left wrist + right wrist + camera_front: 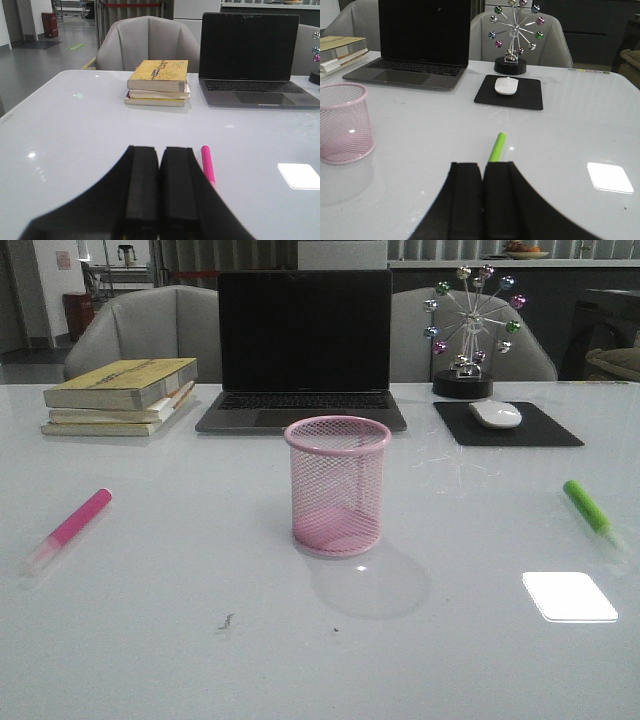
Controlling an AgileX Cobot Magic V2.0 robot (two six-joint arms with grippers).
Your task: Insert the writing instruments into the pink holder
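The pink mesh holder (338, 486) stands upright and empty at the table's middle; the right wrist view shows the holder (343, 123) too. A pink highlighter (70, 529) lies flat on the table at the left, and a lime green highlighter (591, 511) lies flat at the right. Neither arm shows in the front view. My left gripper (159, 150) is shut with nothing in it, and the pink highlighter (207, 164) lies just beyond and beside its fingers. My right gripper (483, 166) is shut and empty, with the green highlighter (497, 146) sticking out past its fingertips.
A stack of books (123, 396) lies at the back left, an open laptop (304, 352) behind the holder. A white mouse (495, 414) rests on a black pad (508, 424) at the back right, beside a ferris-wheel ornament (470, 330). Chairs stand behind the table.
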